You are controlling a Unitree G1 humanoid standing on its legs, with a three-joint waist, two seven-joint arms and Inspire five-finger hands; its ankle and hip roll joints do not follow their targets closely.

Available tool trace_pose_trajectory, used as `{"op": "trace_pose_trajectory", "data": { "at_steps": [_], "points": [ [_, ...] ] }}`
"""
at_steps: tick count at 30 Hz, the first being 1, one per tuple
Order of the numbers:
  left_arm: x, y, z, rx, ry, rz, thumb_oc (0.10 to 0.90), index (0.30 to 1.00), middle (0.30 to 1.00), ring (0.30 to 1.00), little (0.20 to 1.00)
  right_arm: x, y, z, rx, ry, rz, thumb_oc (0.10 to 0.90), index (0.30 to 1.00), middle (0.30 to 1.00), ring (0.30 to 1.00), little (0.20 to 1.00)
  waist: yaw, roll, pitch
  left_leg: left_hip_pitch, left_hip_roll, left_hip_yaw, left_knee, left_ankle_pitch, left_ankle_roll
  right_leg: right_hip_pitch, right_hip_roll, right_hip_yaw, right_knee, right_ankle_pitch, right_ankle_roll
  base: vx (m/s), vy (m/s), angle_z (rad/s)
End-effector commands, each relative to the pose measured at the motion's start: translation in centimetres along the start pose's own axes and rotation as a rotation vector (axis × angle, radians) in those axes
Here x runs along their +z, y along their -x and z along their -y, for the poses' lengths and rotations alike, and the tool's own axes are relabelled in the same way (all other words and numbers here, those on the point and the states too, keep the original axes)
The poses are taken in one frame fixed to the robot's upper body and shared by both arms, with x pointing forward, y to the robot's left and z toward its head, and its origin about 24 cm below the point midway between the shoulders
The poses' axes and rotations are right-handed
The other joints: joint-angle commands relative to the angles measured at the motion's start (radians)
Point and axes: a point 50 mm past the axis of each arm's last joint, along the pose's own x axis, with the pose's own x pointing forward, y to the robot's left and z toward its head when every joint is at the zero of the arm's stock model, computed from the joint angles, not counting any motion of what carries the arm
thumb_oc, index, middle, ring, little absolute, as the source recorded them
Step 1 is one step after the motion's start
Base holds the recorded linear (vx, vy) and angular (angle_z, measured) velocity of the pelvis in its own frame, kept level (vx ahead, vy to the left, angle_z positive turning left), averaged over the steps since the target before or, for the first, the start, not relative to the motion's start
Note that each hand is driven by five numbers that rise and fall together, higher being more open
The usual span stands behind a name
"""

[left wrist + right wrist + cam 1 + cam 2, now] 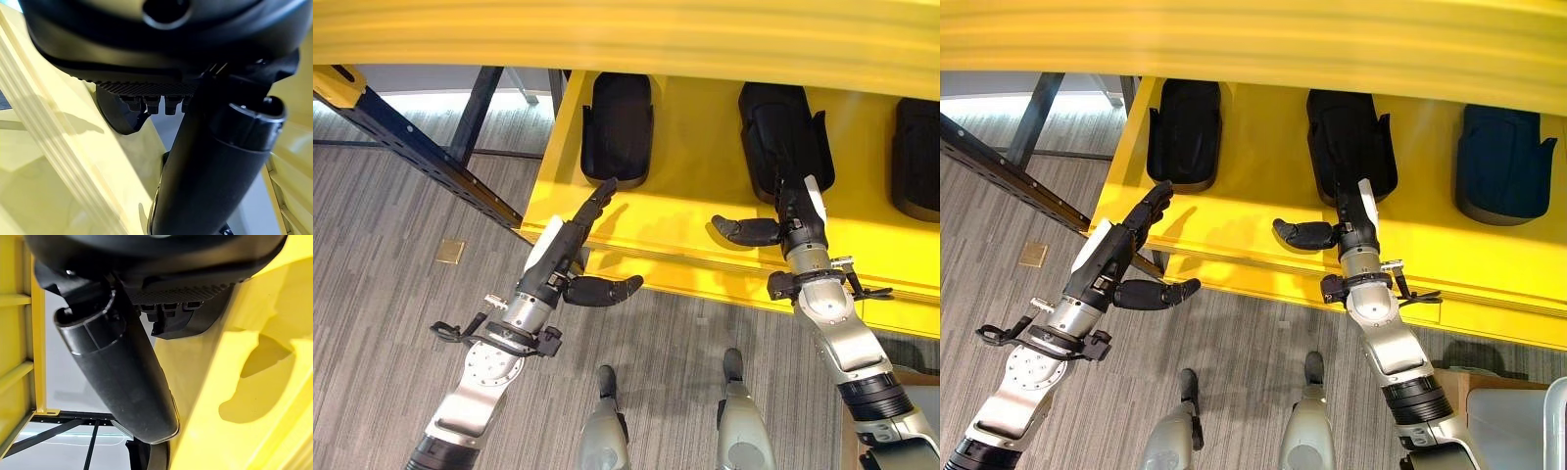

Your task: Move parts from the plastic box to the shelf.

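Note:
A yellow shelf (695, 201) carries three black moulded parts lying side by side: a left part (617, 127), a middle part (783, 132) and a right part (1503, 162). My left hand (558, 257) hovers at the shelf's front left corner, open, with straight fingers pointing at the left part and the thumb (215, 161) spread below the shelf edge; it holds nothing. My right hand (803, 227) is over the shelf, open. Its straight fingers reach the near end of the middle part (195, 320) and its thumb (117, 377) sticks out sideways.
An upper yellow shelf board (626, 34) overhangs the parts. A dark steel rack beam (421, 147) runs slantwise left of the shelf. A small brass plate (450, 252) is set in the grey carpet. A pale container's corner (1518, 416) stands at the lower right.

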Motion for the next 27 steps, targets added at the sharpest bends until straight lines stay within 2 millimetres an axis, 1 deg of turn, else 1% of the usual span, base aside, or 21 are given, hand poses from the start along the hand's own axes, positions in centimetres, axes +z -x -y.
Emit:
{"op": "trace_pose_trajectory", "data": {
  "at_steps": [1, 6, 12, 15, 19, 23, 27],
  "points": [
    [3.6, -1.2, -0.9, 0.060, -0.025, 0.220, 0.900, 1.000, 1.000, 1.000, 1.000, 6.9, -0.5, -0.3, -0.012, -0.100, 0.335, 0.900, 1.000, 1.000, 1.000, 1.000, -0.008, -0.042, -0.045, -0.006, 0.012, 0.013, 0.003, 0.003, 0.041, -0.001, 0.036, 0.043, 0.185, -0.194, -0.079, 0.00, 0.000, 0.00],
    [3.7, -1.3, -0.7, 0.058, -0.023, 0.221, 0.900, 1.000, 1.000, 1.000, 1.000, 7.0, -0.4, -0.7, 0.012, -0.123, 0.338, 0.900, 1.000, 1.000, 1.000, 1.000, -0.007, -0.041, -0.046, -0.006, 0.011, 0.012, 0.004, 0.003, 0.041, 0.001, 0.036, 0.043, 0.184, -0.194, -0.080, 0.00, 0.000, 0.00],
    [3.8, -1.4, -0.7, 0.053, -0.021, 0.223, 0.900, 1.000, 1.000, 1.000, 1.000, 7.0, -0.6, -1.3, 0.056, -0.244, 0.309, 0.900, 1.000, 1.000, 1.000, 1.000, -0.005, -0.042, -0.048, -0.002, 0.012, 0.013, 0.001, 0.004, 0.042, 0.005, 0.037, 0.042, 0.179, -0.191, -0.081, 0.00, 0.000, 0.00],
    [3.7, -1.3, -0.6, 0.045, -0.019, 0.225, 0.900, 1.000, 1.000, 1.000, 1.000, 7.1, -0.7, -1.7, 0.072, -0.280, 0.311, 0.900, 1.000, 1.000, 1.000, 1.000, -0.001, -0.041, -0.049, 0.000, 0.013, 0.013, 0.000, 0.006, 0.041, 0.008, 0.037, 0.040, 0.178, -0.191, -0.082, 0.00, 0.000, 0.00],
    [3.7, -1.5, -0.4, 0.040, -0.015, 0.226, 0.900, 1.000, 1.000, 1.000, 1.000, 7.6, -1.0, -2.8, 0.091, -0.321, 0.315, 0.900, 1.000, 1.000, 1.000, 1.000, 0.006, -0.039, -0.054, 0.002, 0.014, 0.011, -0.002, 0.010, 0.040, 0.015, 0.036, 0.035, 0.174, -0.191, -0.083, 0.00, 0.000, 0.00],
    [3.6, -1.6, -0.3, 0.037, -0.011, 0.226, 0.900, 1.000, 1.000, 1.000, 1.000, 8.0, -1.0, -3.4, 0.106, -0.318, 0.326, 0.900, 1.000, 1.000, 1.000, 1.000, 0.007, -0.036, -0.056, 0.005, 0.014, 0.014, -0.005, 0.011, 0.040, 0.017, 0.035, 0.036, 0.172, -0.189, -0.083, 0.00, 0.015, 0.03],
    [3.6, -1.6, -0.2, 0.038, -0.006, 0.225, 0.900, 1.000, 1.000, 1.000, 1.000, 8.2, -1.0, -3.6, 0.095, -0.299, 0.340, 0.900, 1.000, 1.000, 1.000, 1.000, 0.009, -0.035, -0.061, 0.008, 0.013, 0.014, -0.006, 0.012, 0.039, 0.021, 0.035, 0.035, 0.170, -0.189, -0.083, 0.00, 0.000, 0.00]
  ]
}}
